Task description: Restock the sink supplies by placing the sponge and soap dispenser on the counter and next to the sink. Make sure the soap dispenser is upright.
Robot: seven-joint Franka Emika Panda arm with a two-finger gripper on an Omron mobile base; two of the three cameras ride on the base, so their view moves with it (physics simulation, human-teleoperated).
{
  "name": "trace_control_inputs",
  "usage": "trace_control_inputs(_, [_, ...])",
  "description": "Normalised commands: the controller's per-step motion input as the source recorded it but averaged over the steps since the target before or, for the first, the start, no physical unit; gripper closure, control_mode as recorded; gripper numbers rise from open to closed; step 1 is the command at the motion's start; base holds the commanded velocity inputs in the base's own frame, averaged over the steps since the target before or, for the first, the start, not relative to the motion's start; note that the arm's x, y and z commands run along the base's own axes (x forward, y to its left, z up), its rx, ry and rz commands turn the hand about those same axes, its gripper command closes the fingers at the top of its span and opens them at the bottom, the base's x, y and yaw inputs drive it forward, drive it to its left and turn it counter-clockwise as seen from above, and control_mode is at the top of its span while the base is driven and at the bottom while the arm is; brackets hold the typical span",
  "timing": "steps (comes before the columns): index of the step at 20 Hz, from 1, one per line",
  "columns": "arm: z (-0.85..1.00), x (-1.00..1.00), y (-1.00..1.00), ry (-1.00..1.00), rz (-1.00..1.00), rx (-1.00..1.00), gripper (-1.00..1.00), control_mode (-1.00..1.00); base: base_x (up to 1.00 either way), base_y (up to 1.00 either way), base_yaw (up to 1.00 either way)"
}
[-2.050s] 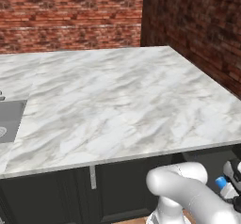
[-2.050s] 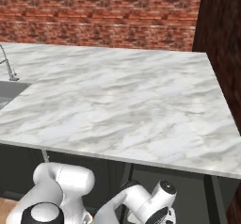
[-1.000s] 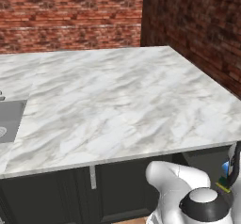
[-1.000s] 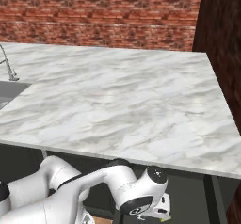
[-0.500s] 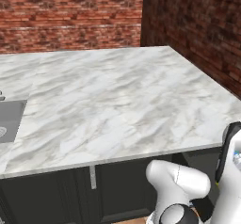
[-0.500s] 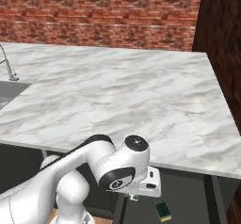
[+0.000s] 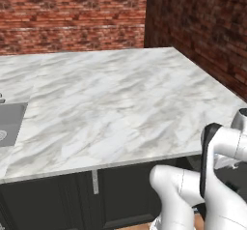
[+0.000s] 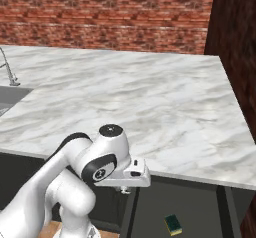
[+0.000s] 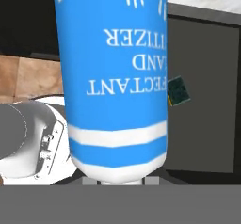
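My gripper [image 9: 120, 180] is shut on the soap dispenser [image 9: 115, 77], a blue bottle with white stripes; its label reads upside down in the hand view, and its pump top is out of frame. In the right base view the hand [image 8: 125, 176] hangs just below the front edge of the counter [image 8: 150, 97]. The sponge [image 8: 173, 224] lies low down in front of the dark cabinets, dark green side up. It shows again in the hand view as the sponge [image 9: 179, 90], just right of the bottle. The sink [image 8: 9, 98] is at the counter's far left.
A slim chrome tap [image 8: 7, 67] stands behind the sink. The marble worktop [image 7: 111, 93] stretches wide between the sink [image 7: 9, 122] and the dark brick wall [image 7: 202, 35] on the right. Dark cabinet doors [image 8: 190, 207] run under the counter edge.
The arm has swung up from low in front of the cabinets to just under the counter's front edge, still holding the bottle. The sponge has stayed where it lay.
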Motion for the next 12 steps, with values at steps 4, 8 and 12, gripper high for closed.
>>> trace_control_inputs(4, [0.15, 0.27, 0.68, 0.02, 0.15, -0.02, 1.0, -1.0, 0.0, 0.0, 0.0])
trace_control_inputs(8, [0.0, 0.37, 0.83, 0.07, 0.21, 0.0, 1.0, -1.0, 0.0, 0.0, 0.0])
trace_control_inputs(12, [0.0, 0.34, 0.91, 0.08, 0.22, 0.0, 1.0, -1.0, 0.0, 0.0, 0.0])
